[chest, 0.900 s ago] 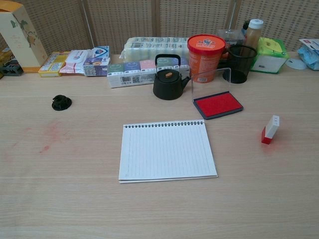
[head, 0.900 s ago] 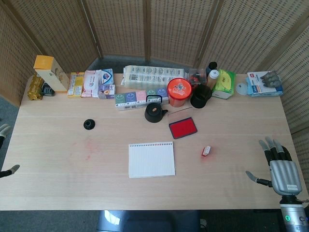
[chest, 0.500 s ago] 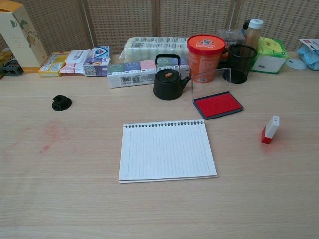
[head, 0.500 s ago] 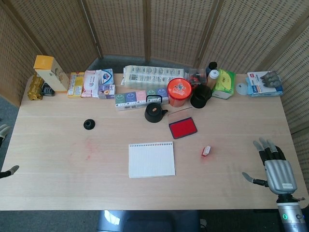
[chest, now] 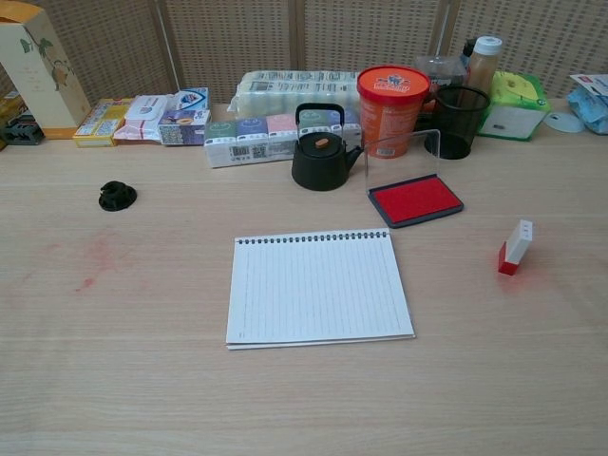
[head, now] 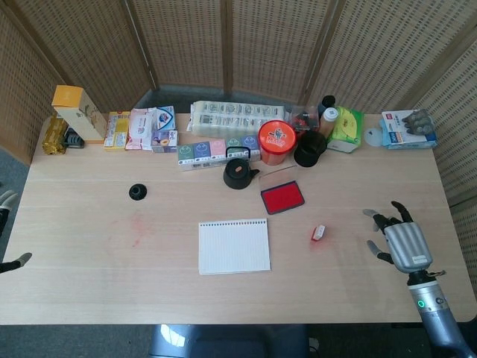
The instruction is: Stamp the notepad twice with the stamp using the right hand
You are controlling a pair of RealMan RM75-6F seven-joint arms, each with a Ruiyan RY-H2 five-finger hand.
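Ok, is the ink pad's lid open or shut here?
Open. The ink pad shows its bare red surface, and its clear lid stands up behind it, near the orange tub.

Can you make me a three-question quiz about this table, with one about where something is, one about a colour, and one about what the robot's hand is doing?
1. Where is the stamp?
A. On the notepad
B. On the bare table, right of the notepad
C. Inside the ink pad

2. What colour is the ink pad inside?
A. Red
B. Blue
C. Green

3. What is the right hand doing?
A. Holding the stamp
B. Pressing on the notepad
C. Holding nothing, fingers spread, right of the stamp

Answers:
1. B: the stamp stands on the wood, apart from the notepad.
2. A: the pad in the open case is red.
3. C: in the head view the hand is open with a gap of table between it and the stamp.
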